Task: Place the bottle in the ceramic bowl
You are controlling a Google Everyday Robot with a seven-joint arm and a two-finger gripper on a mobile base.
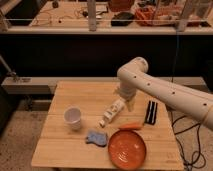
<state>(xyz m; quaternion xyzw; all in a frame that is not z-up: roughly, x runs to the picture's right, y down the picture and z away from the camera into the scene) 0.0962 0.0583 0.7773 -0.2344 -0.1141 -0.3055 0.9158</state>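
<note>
Wood is what the big table (75, 95) is made of, and all the small things sit on top of it. Next biggest is the fat white robot arm (165, 95), which reaches in from the right side and bends down over the middle of the table. The ceramic bowl (127, 149) is round, flat and orange with rings in it, and it sits at the front edge of the table, a bit to the right. A white cup (73, 117) stands upright on the left side, well apart from the bowl. The bottle (112, 112) is slim and white and lies on its side on the wood, near the middle, between the cup and the bowl but not in the bowl. Its thin cap end points to the front left and its fat end points back to the right. The gripper (126, 103) hangs at the end of the arm, right by the fat end of the bottle, with its two fingers spread apart and nothing held in them. A black thing (150, 112) lies to the right of the bottle. A blue rag (96, 138) lies just beside the bowl on its left. An orange carrot (131, 127) lies just behind the bowl.
</note>
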